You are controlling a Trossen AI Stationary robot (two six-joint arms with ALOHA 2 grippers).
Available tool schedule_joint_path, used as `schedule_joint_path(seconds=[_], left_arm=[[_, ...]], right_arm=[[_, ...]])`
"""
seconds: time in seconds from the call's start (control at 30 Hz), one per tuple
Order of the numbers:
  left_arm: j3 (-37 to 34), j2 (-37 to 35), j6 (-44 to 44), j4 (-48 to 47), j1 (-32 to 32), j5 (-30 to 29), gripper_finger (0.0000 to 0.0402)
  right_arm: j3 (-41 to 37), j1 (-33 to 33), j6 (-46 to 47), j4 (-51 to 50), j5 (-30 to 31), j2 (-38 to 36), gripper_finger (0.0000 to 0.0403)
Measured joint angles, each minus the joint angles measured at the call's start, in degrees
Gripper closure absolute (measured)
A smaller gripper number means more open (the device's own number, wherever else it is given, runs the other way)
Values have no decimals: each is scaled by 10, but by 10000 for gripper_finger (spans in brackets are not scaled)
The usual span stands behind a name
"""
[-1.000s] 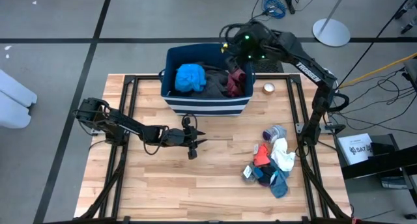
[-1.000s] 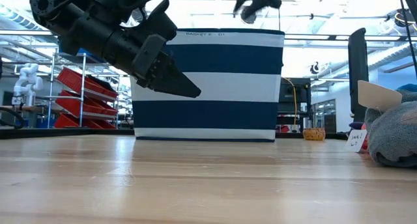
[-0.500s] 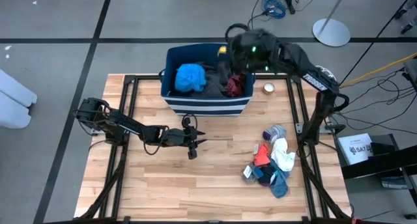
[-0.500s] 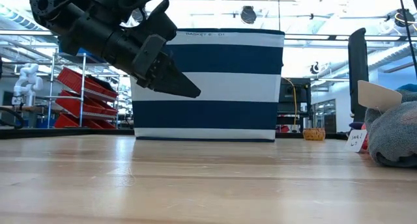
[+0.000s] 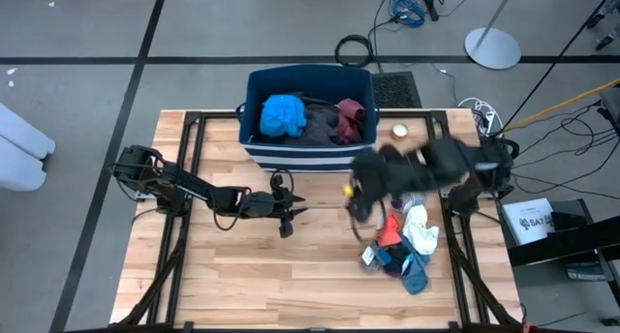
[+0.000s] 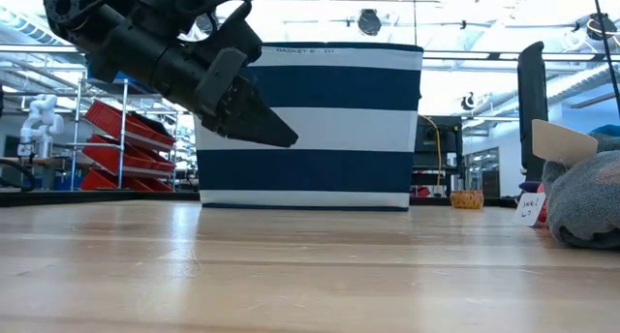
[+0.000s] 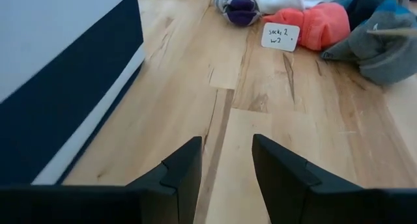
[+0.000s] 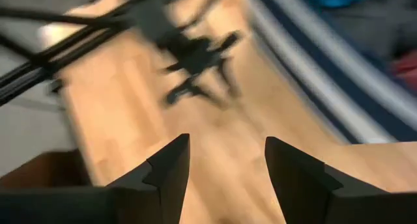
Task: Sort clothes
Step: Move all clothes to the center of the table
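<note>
The clothes lie in two places. A bright blue top (image 5: 284, 115), a dark grey one (image 5: 318, 122) and a maroon one (image 5: 351, 120) lie in the striped dark blue bin (image 5: 254, 86). A loose pile of clothes (image 5: 407, 238) with white, red and grey-blue pieces rests on the table's right side; the left wrist view shows it too (image 7: 322, 25). My left gripper (image 7: 227, 159) hovers open over the table's middle, in front of the bin. My right gripper (image 8: 227, 152), blurred in the high view (image 5: 356, 207), hangs open above the table just left of the pile.
A paper label card (image 7: 281, 36) stands by the pile. A small round wooden object (image 5: 399, 132) sits right of the bin. The black frame rails (image 5: 189, 178) run along the table's sides. Bare wood lies along the near edge (image 5: 291, 285).
My right gripper has swung from above the bin at the far edge toward the near side. It now hangs over the table left of the loose pile, with its fingers as far apart as before. My left gripper has kept still.
</note>
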Motion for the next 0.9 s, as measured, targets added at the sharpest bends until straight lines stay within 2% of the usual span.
schedule_joint_path(seconds=[0.27,0.5,0.6,0.7,0.9], left_arm=[[0,0,-47,5,-17,14,256],[0,0,-11,67,-42,106,256],[0,0,9,85,-50,145,256],[0,0,15,84,-56,174,256],[0,0,15,83,-59,178,256]], right_arm=[[-19,172,101,-5,111,42,215],[-89,267,176,-7,120,102,215],[-127,292,191,-6,100,131,215],[-169,304,218,-2,47,161,215],[-256,294,234,3,-57,208,215]])
